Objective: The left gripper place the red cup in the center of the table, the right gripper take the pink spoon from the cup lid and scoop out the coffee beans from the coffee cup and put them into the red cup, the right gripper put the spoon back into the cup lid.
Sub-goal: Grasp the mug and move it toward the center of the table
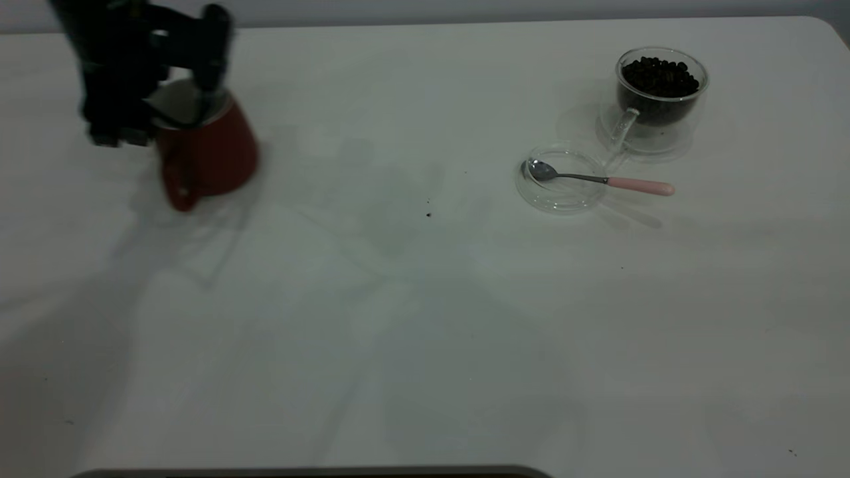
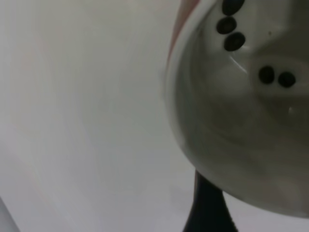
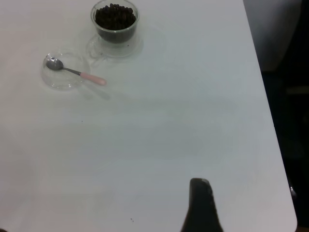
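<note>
The red cup (image 1: 207,153) is held above the far left of the table (image 1: 425,318), its handle toward the front. My left gripper (image 1: 176,99) is blurred and straddles its rim, shut on it. The left wrist view looks into the cup's white inside (image 2: 241,121), where several dark beans (image 2: 276,77) lie; one black finger (image 2: 207,208) sits outside the rim. At the right, the pink spoon (image 1: 601,179) rests with its bowl in the cup lid (image 1: 564,202). Behind it stands the coffee cup (image 1: 661,99), full of coffee beans (image 1: 661,74). Only one dark finger (image 3: 200,208) of my right gripper shows, far from them.
The glass saucer (image 1: 671,143) under the coffee cup nearly touches the lid. A tiny dark speck (image 1: 428,214) lies mid-table. The table's edge and rounded corner (image 3: 285,212) fall close beside the right arm's finger. A dark strip (image 1: 312,473) lines the front edge.
</note>
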Controlling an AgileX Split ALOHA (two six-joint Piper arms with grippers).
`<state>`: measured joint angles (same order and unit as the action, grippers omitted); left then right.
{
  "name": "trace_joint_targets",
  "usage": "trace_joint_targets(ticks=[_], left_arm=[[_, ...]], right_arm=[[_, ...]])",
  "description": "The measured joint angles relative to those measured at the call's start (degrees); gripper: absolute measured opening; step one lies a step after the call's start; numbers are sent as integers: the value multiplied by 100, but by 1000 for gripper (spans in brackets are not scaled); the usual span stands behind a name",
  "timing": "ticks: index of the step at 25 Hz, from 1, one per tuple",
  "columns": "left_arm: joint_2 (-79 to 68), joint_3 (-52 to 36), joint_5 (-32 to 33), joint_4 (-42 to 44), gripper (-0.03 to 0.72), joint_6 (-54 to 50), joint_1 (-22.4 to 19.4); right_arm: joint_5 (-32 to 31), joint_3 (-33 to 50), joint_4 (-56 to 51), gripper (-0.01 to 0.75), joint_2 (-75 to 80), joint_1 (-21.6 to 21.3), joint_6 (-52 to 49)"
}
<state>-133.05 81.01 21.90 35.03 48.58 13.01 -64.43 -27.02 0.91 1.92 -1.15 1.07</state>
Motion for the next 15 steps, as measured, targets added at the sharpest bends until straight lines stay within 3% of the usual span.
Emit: trace_joint_targets(ticks=[9, 15], left_arm=[[0, 0, -310, -441, 569, -623, 1209], [0, 0, -779, -759, 569, -1230, 1706]], right_arm=[[0, 0, 0, 591, 0, 0, 0], [0, 0, 0, 591, 0, 0, 0]])
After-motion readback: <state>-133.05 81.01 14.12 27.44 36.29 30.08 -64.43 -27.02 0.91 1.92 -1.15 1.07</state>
